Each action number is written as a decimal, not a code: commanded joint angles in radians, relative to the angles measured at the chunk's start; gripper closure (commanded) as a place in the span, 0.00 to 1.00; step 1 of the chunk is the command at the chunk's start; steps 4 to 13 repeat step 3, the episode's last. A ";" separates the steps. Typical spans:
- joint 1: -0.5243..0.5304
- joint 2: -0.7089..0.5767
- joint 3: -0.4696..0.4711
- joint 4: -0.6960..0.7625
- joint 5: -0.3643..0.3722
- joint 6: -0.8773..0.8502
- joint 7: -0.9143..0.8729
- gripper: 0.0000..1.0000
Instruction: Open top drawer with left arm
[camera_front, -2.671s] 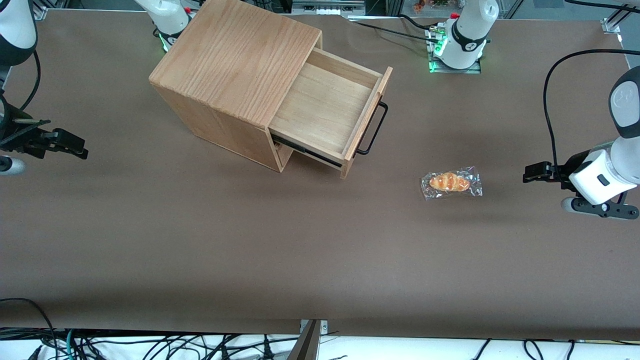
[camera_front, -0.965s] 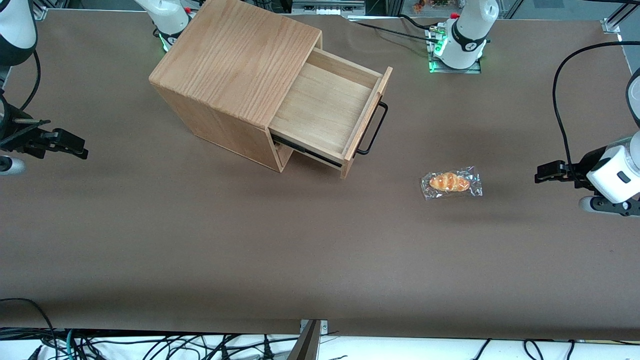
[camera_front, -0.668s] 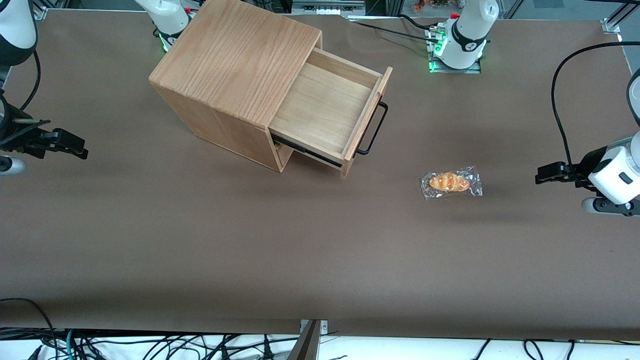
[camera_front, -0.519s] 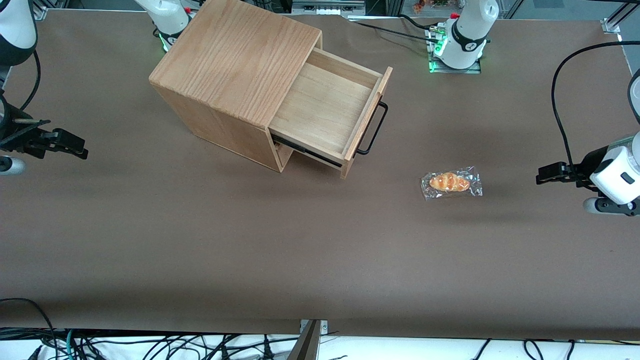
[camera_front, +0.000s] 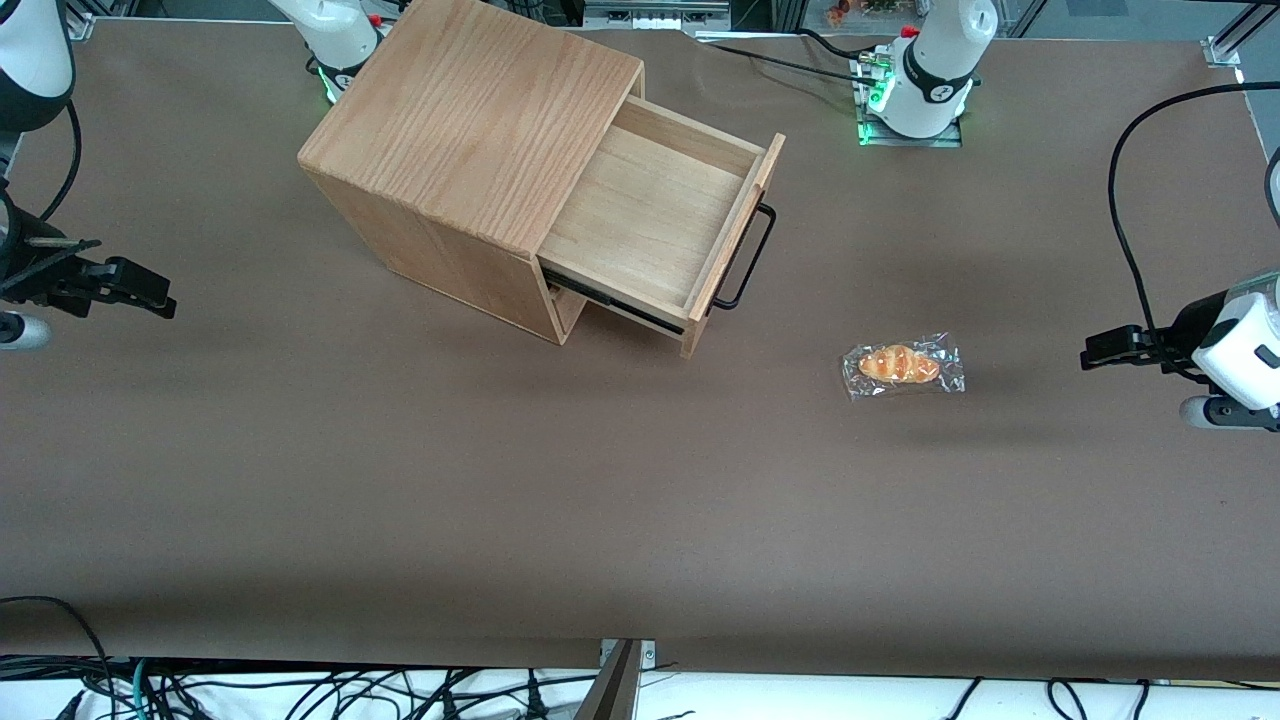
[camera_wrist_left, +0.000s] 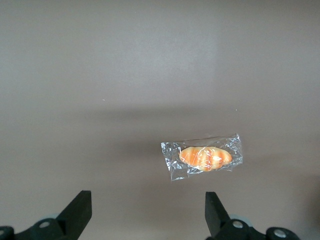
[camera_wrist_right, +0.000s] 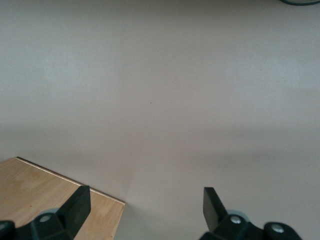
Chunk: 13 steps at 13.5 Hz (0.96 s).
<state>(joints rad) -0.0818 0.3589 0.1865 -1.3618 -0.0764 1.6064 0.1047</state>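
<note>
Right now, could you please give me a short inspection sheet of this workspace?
Surface: brown table, bare apart from the items below.
Job's things: top drawer pulled well out, nothing visible inside; black handle free.
Clutter: wrapped bread roll lying flat, nearer the front camera than the drawer.
Grippers: left arm's gripper open, holding nothing, toward the working arm's end.
Cables: black cable looping above the left arm.
Surroundings: wire tangle below the table edge.

Even overhead light, soft shadows, wrist views hazy.
</note>
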 joint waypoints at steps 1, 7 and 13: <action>-0.003 -0.011 0.001 0.006 0.029 -0.011 -0.011 0.00; -0.003 -0.012 0.001 0.006 0.029 -0.009 -0.011 0.00; -0.003 -0.012 0.001 0.006 0.029 -0.009 -0.011 0.00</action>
